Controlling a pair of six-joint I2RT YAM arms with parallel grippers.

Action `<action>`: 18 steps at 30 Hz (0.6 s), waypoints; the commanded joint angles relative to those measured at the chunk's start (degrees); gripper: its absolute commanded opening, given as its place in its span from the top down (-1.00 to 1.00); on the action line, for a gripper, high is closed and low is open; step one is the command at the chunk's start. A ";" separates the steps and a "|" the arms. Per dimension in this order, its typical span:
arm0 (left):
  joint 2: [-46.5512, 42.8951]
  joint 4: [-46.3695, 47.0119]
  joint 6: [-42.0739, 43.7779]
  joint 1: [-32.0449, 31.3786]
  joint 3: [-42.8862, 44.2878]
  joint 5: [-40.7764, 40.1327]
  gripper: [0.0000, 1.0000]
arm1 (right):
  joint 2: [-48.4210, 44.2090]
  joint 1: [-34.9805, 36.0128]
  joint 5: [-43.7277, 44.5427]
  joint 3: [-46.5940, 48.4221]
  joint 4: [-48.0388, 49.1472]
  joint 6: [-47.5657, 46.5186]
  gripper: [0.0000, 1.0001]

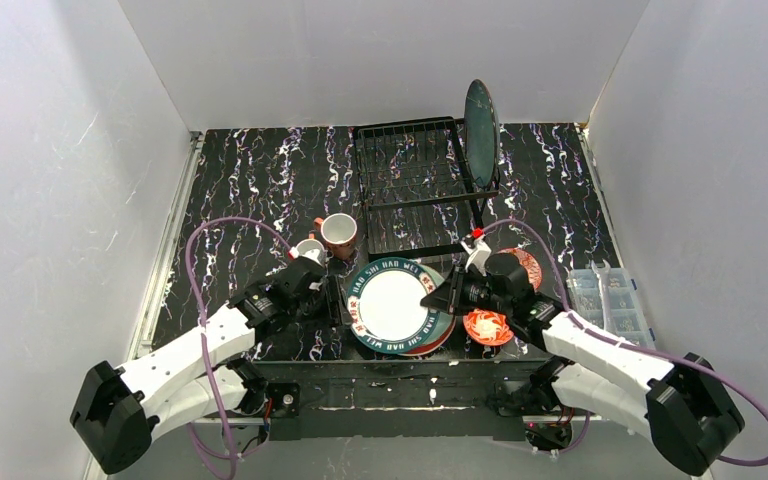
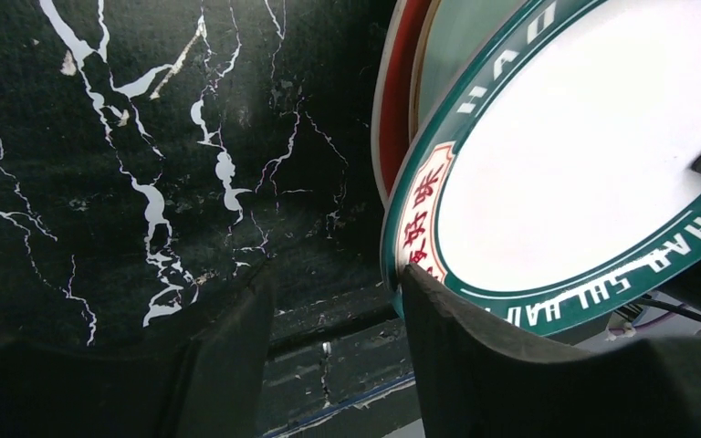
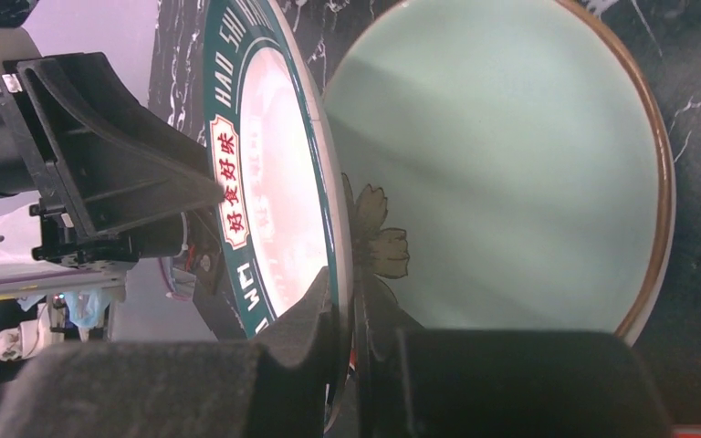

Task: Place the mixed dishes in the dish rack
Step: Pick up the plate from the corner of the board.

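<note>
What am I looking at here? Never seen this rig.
Two robot arms are bolted at the near edge of a black marbled table. The wide picture comes from a fixed camera above and behind them. The other two come from a camera on each wrist, looking past its own fingers.

At the back stands a wire dish rack with a dark teal plate upright in it. In front is a stack: a white plate on a pale green plate and a red plate.

The right end effector pinches the white plate's rim, tilting it up. The left end effector is open by the opposite edge.

Also there: two mugs, two red bowls, a clear parts box.
</note>
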 commanded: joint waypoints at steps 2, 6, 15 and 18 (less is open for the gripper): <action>-1.90 -6.08 3.05 -0.02 4.47 -2.12 -0.17 | -3.92 -0.05 0.78 6.88 -2.96 -2.44 0.97; -2.23 -8.62 4.78 -0.01 7.05 -2.60 -0.41 | -5.57 -0.03 1.32 8.87 -6.09 -4.01 0.97; -4.21 -12.92 9.12 0.04 12.31 -4.57 -0.96 | -7.24 -0.09 1.14 14.71 -14.23 -8.39 0.97; -4.55 -14.77 11.32 -0.01 15.10 -5.36 -0.97 | -7.77 -0.05 1.59 17.04 -17.64 -10.13 0.97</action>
